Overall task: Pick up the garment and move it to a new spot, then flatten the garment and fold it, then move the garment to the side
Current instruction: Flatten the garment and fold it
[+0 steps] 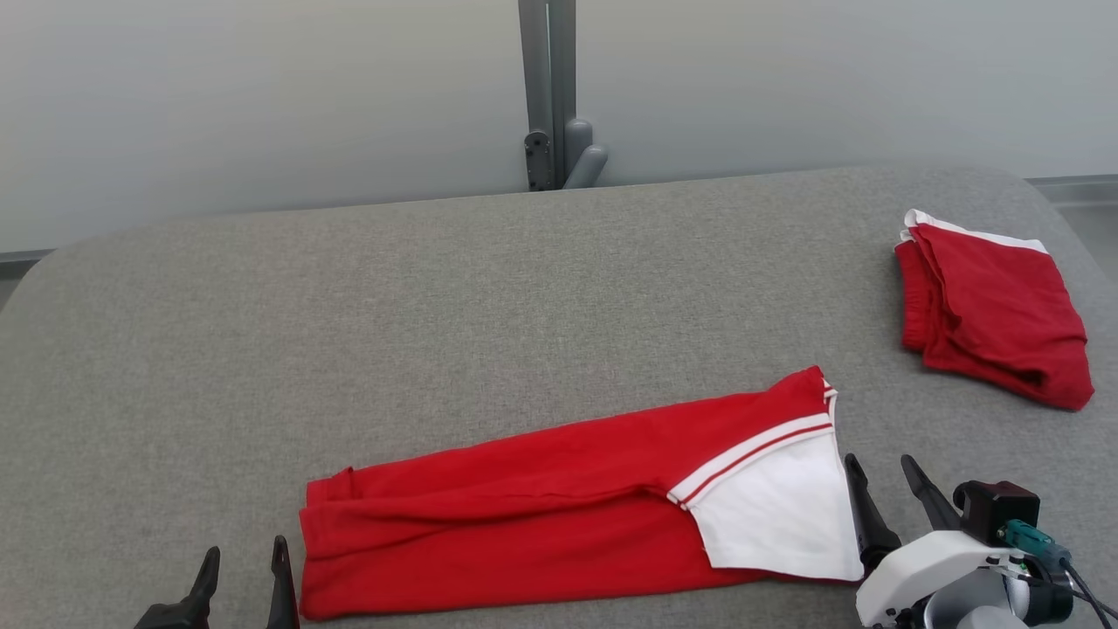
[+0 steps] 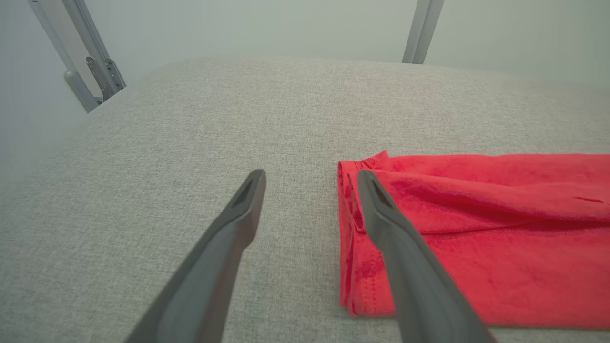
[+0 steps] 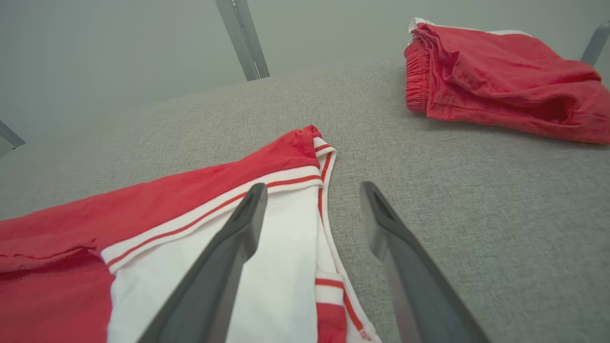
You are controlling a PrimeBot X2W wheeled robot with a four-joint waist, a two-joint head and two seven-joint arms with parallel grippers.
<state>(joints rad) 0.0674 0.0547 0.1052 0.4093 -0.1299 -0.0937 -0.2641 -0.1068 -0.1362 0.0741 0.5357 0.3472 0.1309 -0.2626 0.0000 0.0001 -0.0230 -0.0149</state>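
Red-and-white garment (image 1: 559, 515), folded lengthwise, lying flat

The garment (image 1: 541, 515) lies on the table (image 1: 349, 332), stretched from left to right along the near side. Its left end is a bit nearer than its right end. The left gripper (image 1: 245, 549) is at the near left, just beside the garment's left end. The right gripper (image 1: 879, 460) is at the near right, just beside the garment's right end. A second folded cloth (image 1: 996, 314) lies farther back on the right side of the table, well apart from the garment. Behind the table, at the far middle, stands a post (image 1: 548, 96).
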